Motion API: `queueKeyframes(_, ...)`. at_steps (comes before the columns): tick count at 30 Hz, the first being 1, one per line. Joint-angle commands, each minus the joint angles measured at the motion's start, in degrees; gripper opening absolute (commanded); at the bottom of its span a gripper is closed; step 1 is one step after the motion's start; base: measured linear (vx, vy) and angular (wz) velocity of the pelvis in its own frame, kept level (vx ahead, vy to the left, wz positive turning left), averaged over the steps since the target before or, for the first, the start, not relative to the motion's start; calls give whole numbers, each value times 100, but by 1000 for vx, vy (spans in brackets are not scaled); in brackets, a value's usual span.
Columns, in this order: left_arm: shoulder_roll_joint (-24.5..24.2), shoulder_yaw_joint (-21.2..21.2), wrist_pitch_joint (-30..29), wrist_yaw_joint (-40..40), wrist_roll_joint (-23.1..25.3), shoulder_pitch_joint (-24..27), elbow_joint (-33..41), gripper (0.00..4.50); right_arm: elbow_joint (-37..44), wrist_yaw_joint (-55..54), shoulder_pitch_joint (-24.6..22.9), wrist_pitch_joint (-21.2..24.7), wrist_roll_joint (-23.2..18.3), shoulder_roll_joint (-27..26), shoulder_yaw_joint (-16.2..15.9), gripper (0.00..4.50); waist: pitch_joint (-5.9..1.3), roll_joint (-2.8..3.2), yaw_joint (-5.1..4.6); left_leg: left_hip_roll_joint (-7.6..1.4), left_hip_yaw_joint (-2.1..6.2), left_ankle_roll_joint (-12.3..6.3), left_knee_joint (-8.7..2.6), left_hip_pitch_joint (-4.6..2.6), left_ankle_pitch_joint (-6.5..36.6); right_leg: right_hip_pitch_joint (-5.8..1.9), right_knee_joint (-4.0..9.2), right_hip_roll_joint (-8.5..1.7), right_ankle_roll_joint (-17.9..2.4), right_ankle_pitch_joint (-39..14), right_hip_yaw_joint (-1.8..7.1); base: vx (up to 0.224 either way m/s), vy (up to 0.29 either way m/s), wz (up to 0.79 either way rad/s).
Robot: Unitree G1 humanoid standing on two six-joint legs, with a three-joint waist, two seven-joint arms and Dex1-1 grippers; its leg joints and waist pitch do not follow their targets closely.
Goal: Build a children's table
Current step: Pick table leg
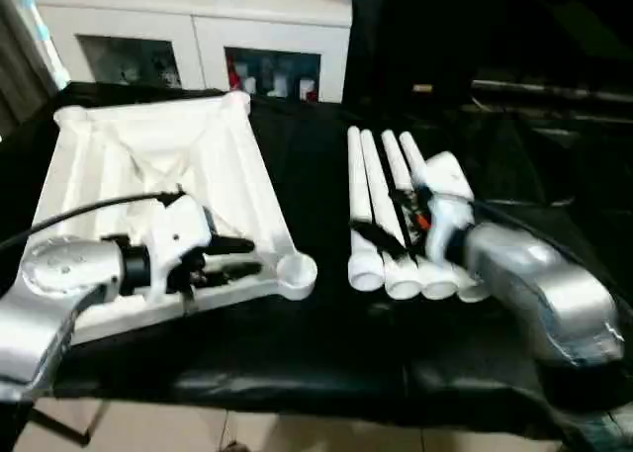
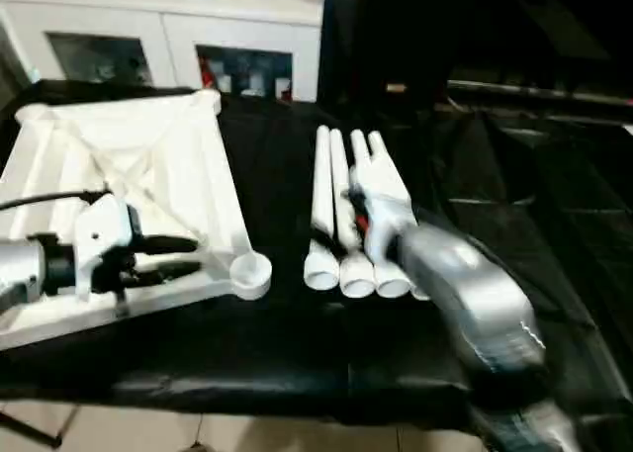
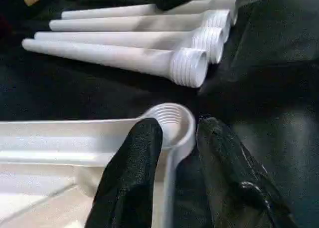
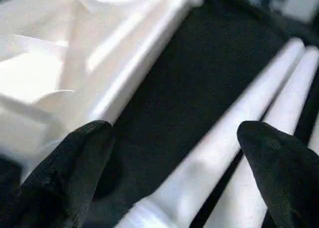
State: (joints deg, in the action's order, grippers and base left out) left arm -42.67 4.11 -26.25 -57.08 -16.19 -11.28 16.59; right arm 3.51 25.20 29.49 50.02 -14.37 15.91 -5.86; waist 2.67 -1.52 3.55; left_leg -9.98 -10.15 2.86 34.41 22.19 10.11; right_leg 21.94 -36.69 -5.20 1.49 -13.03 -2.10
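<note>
The white tabletop [image 1: 148,165] lies ribbed side up on the left of the black cloth. My left gripper [image 1: 242,257] is open at its near right corner, one finger [image 3: 132,173] inside the rim and the other outside, just behind the round corner socket [image 3: 169,113]. Several white tubular legs [image 1: 381,195] lie side by side to the right, threaded ends [image 3: 192,68] toward me. My right gripper [image 1: 391,225] hovers over them, wide open, with the leftmost leg [image 4: 234,123] between its fingers [image 4: 75,163] and nothing held.
A white glass-door cabinet [image 1: 198,37] stands behind the table. The black cloth [image 1: 316,353] reaches the near edge, with light floor [image 1: 198,432] below it. Dark furniture [image 1: 554,96] rises at the back right. A black cable [image 1: 89,210] crosses the tabletop to my left wrist.
</note>
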Motion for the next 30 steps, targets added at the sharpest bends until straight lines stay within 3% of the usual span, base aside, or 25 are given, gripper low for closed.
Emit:
queueKeyframes(1, 10, 81, -164, 68, -46, -10, 208, 189, -474, -350, 317, 276, 161, -140, 4, 450, -252, 44, -11, -238, 83, 481, -531, -162, 1413, -69, 427, -213, -1106, -825, 208, 0, 0, 0)
queueKeyframes(3, 1, 140, -416, 109, -89, 44, 450, 215, -1221, -640, 783, 419, 234, -465, 106, 450, -248, 41, -29, -229, 76, 559, -524, -156, 1277, -68, 395, -211, -1135, -629, 206, 0, 0, 0)
queueKeyframes(5, 4, 160, -515, 129, -130, 40, 515, 232, -1511, -704, 937, 442, 231, -555, 157, 450, -244, 47, -26, -227, 68, 591, -513, -161, 1192, -76, 376, -206, -1136, -426, 208, 0, 0, 0)
queueKeyframes(6, 2, 180, -584, 153, -149, 35, 563, 240, -1759, -725, 1075, 466, 205, -634, 203, 450, -238, 22, -22, -223, 52, 576, -500, -157, 1040, -87, 364, -192, -1109, -154, 212, 0, 0, 0)
queueKeyframes(11, 27, 221, -713, 219, -163, 27, 654, 277, -2670, -888, 1633, 559, 248, -847, 242, 450, -249, 19, -22, -204, 45, 534, -472, -126, 624, -128, 314, -173, -1170, 408, 194, 0, 0, 0)
queueKeyframes(18, 32, 289, -837, 247, -152, -3, 691, 325, -3608, -1220, 2128, 508, 437, -1033, 268, 450, -229, 30, -13, -221, 41, 668, -489, -127, 927, -125, 338, -187, -1091, 87, 207, 0, 0, 0)
queueKeyframes(30, 21, 396, -867, 223, -132, -44, 665, 434, -4816, -1344, 2538, 256, 550, -1292, 282, 450, -219, 66, -25, -241, 41, 769, -494, -120, 1111, -96, 331, -189, -1084, -78, 214, 0, 0, 0)
